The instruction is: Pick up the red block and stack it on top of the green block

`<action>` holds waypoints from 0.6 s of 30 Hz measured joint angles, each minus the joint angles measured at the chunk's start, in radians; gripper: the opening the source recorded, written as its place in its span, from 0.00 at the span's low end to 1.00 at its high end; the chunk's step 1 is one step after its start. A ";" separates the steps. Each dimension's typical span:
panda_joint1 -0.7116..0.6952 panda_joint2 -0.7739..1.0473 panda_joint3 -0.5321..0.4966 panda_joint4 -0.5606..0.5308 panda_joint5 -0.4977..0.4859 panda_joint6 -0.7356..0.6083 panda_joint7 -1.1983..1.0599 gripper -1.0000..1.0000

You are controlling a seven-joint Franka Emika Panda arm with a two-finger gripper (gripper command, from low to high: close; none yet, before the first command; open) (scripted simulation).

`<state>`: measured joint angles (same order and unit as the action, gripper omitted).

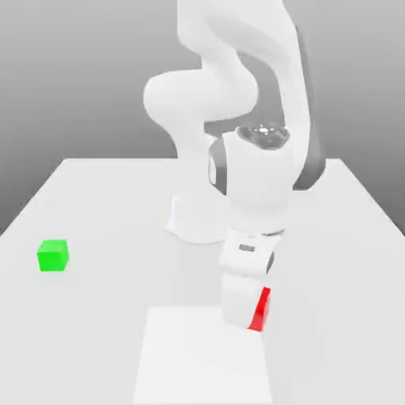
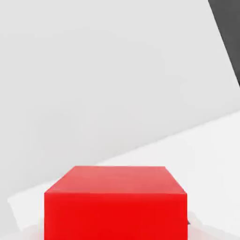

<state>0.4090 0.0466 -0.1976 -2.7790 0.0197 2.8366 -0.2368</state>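
Red block (image 1: 261,310) clamped in jaws; green block (image 1: 53,255) well apart on table (image 1: 103,190).

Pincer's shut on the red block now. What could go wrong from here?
1. The pincer hides most of the red block in the exterior view, so grip depth is unclear; it may slip when lifted.
2. The green block sits far off toward the exterior view's left, so the carry is long and could jolt the block loose.
3. The two blocks look the same size, so a small offset may topple the stack.
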 joint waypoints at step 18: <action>-0.347 -0.049 -0.423 -0.039 -0.142 -0.134 -0.219 0.00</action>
<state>0.0618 -0.0026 -0.6201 -2.8181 -0.1223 2.7021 -0.4554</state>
